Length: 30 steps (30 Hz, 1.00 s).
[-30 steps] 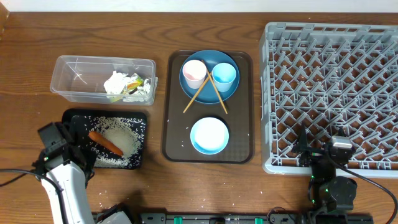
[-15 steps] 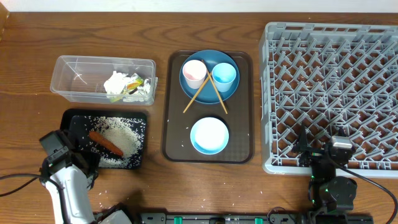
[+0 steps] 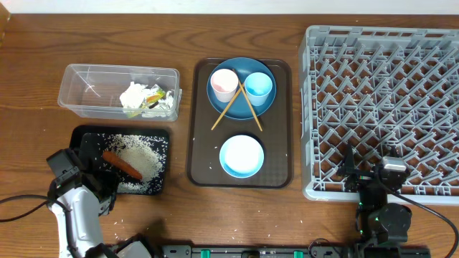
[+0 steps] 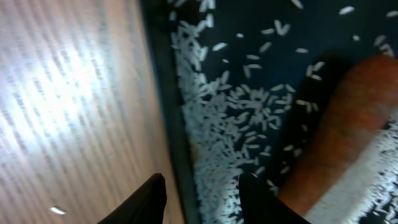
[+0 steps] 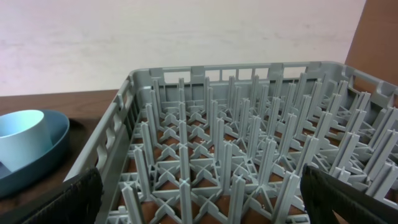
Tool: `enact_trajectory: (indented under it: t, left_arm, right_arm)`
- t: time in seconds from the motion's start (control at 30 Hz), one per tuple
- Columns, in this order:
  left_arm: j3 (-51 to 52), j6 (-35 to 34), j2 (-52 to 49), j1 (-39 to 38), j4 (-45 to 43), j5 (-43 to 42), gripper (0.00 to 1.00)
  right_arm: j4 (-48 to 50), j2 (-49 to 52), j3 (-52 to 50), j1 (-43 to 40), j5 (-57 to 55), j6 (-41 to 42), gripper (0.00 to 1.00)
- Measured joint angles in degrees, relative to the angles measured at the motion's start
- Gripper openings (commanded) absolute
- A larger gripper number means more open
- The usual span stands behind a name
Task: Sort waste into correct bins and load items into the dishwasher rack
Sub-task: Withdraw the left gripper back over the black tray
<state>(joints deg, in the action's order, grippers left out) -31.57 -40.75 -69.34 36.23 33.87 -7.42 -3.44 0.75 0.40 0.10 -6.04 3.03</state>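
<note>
Two arms sit at the near edge of the wooden table (image 3: 36,43). At far left, the left gripper (image 4: 202,194) is at the near-left corner of the black tray (image 3: 163,133). Its fingertips (image 4: 154,198) stand partly apart astride the tray's rim and clasp nothing. The orange carrot (image 3: 121,164) lies slantwise in this tray on a spread of white rice grains (image 3: 145,162), just beside the gripper. A few stray grains dot the wood beside the tray.

Behind the tray sits the clear plastic box (image 3: 84,77). It holds the crumpled white tissue (image 3: 135,97) and the yellow-green wrapper (image 3: 153,96) at its right end.

At centre lies the dark brown serving tray (image 3: 201,147). On its far half is the blue plate (image 3: 241,66), carrying the pink cup (image 3: 224,84) on the left and the light blue cup (image 3: 258,86) on the right. The wooden chopsticks (image 3: 229,112) meet between the cups and splay over the plate's near rim. The pale bowl (image 3: 241,155) stands upright on the near half.

At right, the grey dishwasher rack (image 3: 380,93) holds nothing. The right gripper (image 5: 202,202) is at the rack's near-left edge, jaws spread wide and holding nothing.
</note>
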Motion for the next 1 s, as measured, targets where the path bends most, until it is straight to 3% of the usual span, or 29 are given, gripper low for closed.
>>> enact_trajectory:
  t: [0.83,0.93,1.0]
  left_arm:
    - [0.0,6.6,0.0,0.0,-2.6,-7.6,0.37]
    - [0.0,7.0,0.0,0.0,-2.1,-8.8,0.46]
    - [0.0,7.3,0.0,0.0,-2.1,-9.3,0.59]
  right_arm:
    - [0.0,0.0,0.0,0.0,0.0,0.0,0.99]
    - [0.0,0.0,0.0,0.0,0.0,0.0,0.99]
    - [0.0,0.0,0.0,0.0,0.0,0.0,0.99]
